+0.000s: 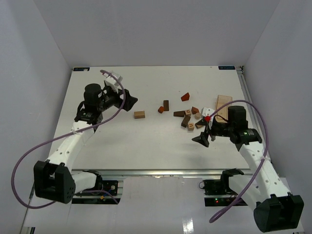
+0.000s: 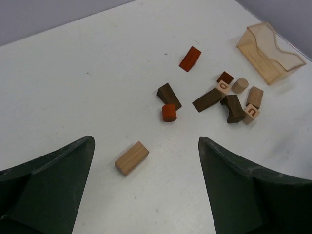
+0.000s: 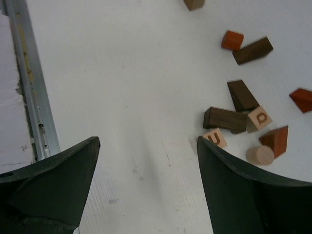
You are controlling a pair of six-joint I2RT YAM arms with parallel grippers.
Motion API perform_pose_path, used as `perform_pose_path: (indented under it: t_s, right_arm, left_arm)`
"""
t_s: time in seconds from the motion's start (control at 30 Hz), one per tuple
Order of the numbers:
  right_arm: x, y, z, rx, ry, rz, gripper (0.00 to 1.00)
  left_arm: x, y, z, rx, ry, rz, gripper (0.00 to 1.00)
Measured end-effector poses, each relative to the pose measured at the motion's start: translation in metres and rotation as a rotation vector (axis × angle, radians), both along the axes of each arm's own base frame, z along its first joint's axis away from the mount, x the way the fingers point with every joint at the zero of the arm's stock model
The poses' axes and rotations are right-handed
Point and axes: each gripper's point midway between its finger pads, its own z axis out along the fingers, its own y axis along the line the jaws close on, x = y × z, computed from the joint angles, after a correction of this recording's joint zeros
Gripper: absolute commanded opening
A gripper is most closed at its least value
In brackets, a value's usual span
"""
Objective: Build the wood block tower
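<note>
The wood blocks lie loose on the white table [image 1: 97,146], each resting on the table itself. A tan block [image 1: 139,114] [image 2: 131,158] sits alone on the left, just below and in front of my left gripper [image 1: 130,101] [image 2: 146,140], which is open and empty. An orange-red cylinder [image 2: 168,112], a dark wedge [image 2: 168,95] and a red wedge [image 2: 189,58] lie mid-table. On the right is a cluster with a dark arch [image 3: 225,119], a U cube [image 3: 215,138] and a tan cylinder [image 3: 259,155]. My right gripper [image 1: 201,140] [image 3: 148,139] hovers open just near of it, its right finger beside the U cube.
A pale tan box-like piece [image 1: 224,105] [image 2: 270,52] lies at the right, beyond the cluster. A metal rail [image 3: 29,97] runs along the table's near edge, some way in front of my right gripper. White walls enclose the table on three sides.
</note>
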Motion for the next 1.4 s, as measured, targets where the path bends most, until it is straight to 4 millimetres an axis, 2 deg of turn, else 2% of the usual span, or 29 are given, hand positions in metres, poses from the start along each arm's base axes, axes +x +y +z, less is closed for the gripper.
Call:
perform_pose_path:
  t_s: [0.07, 0.23, 0.33, 0.43, 0.57, 0.87, 1.13, 1.4]
  right_arm:
    - [0.010, 0.006, -0.003, -0.028, 0.056, -0.059, 0.87]
    - [0.049, 0.027, -0.014, -0.080, 0.198, -0.186, 0.86]
    - [0.074, 0.032, -0.026, -0.102, 0.309, -0.309, 0.87]
    - [0.096, 0.034, -0.035, -0.131, 0.373, -0.449, 0.87]
    - [0.111, 0.031, -0.048, -0.165, 0.418, -0.611, 0.83]
    - [0.126, 0.022, -0.081, -0.206, 0.540, -0.826, 0.73]
    - [0.133, 0.023, -0.114, -0.248, 0.630, -0.895, 0.67]
    - [0.134, 0.026, -0.127, -0.266, 0.666, -0.920, 0.67]
  left_arm:
    - [-0.012, 0.009, -0.005, -0.061, 0.056, 0.081, 0.98]
    - [-0.057, 0.025, -0.047, -0.121, 0.211, 0.175, 0.98]
    - [-0.079, 0.031, -0.053, -0.130, 0.204, 0.191, 0.98]
    - [-0.090, 0.038, -0.041, -0.142, 0.151, 0.210, 0.98]
    - [-0.093, 0.041, -0.026, -0.158, 0.092, 0.223, 0.98]
    - [-0.093, 0.045, -0.030, -0.149, 0.103, 0.247, 0.98]
    - [-0.092, 0.046, -0.029, -0.147, 0.099, 0.255, 0.98]
    - [-0.092, 0.047, -0.029, -0.145, 0.098, 0.255, 0.98]
